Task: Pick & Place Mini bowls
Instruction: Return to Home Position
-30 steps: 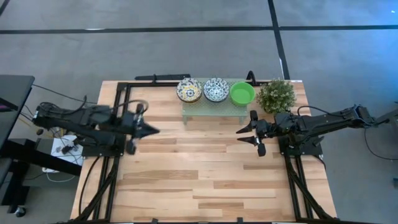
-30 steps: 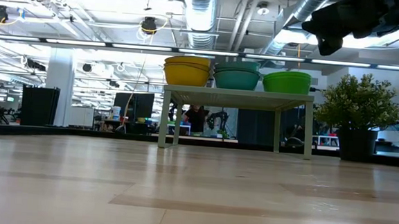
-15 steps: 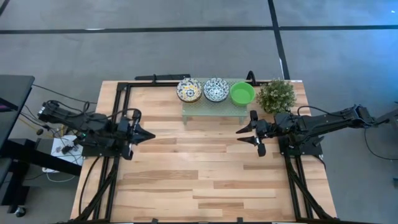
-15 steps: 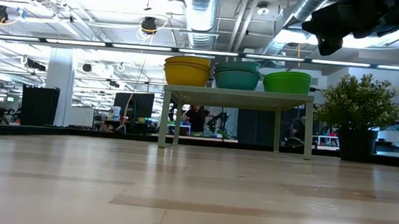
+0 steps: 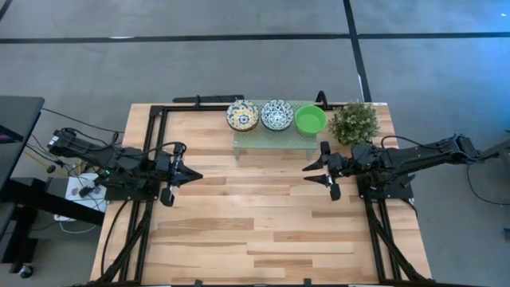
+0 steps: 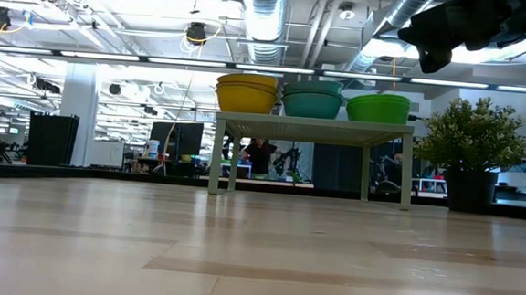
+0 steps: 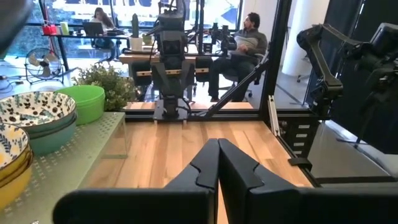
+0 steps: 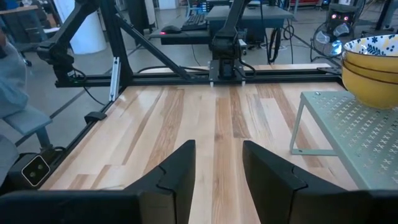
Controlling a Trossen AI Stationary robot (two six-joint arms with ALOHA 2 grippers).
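Left arm stretched low & level, left end effector (image 5: 191, 177) out front-left of the rack (image 5: 271, 137), fingers pressed closed, nothing held. Right arm mirrors it, right end effector (image 5: 309, 173) front-right of rack, fingers spread, empty. All mini bowls (image 6: 312, 102) up on rack, 3 stacks: yellow-patterned stack (image 5: 242, 115), blue-patterned stack (image 5: 276, 115), green stack (image 5: 310, 119).

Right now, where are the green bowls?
High view: the green bowls sit at the mesh rack's right end, between a patterned stack and the potted plant.
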